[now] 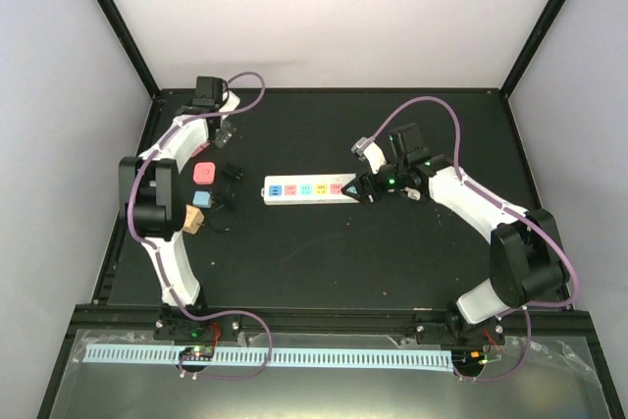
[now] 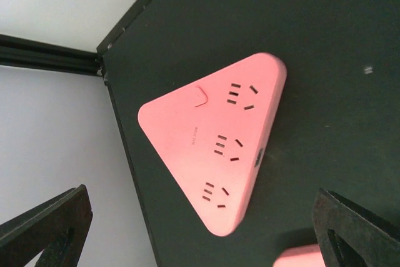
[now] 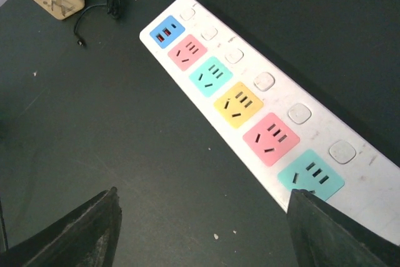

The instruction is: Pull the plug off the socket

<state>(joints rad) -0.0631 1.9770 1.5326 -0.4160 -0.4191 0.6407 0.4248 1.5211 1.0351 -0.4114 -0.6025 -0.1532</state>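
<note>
The socket, a long white power strip (image 1: pixel 304 189) with coloured outlet faces, lies in the middle of the black table. In the right wrist view (image 3: pixel 250 101) all its visible outlets are empty; no plug sits in it. My right gripper (image 3: pixel 200 236) is open and hovers at the strip's right end (image 1: pixel 364 187), with one finger (image 3: pixel 337 229) over the last teal outlet. My left gripper (image 2: pixel 200 242) is open and empty above a pink triangular socket block (image 2: pixel 212 136) at the table's far left (image 1: pixel 224 131).
A pink block (image 1: pixel 204 173), a blue cube (image 1: pixel 201 198) and a beige cube (image 1: pixel 193 220) sit left of the strip, with a black plug (image 1: pixel 233 174) and a thin black cable (image 3: pixel 106 1) beside them. The table's left edge (image 2: pixel 119 129) is close to the pink triangle.
</note>
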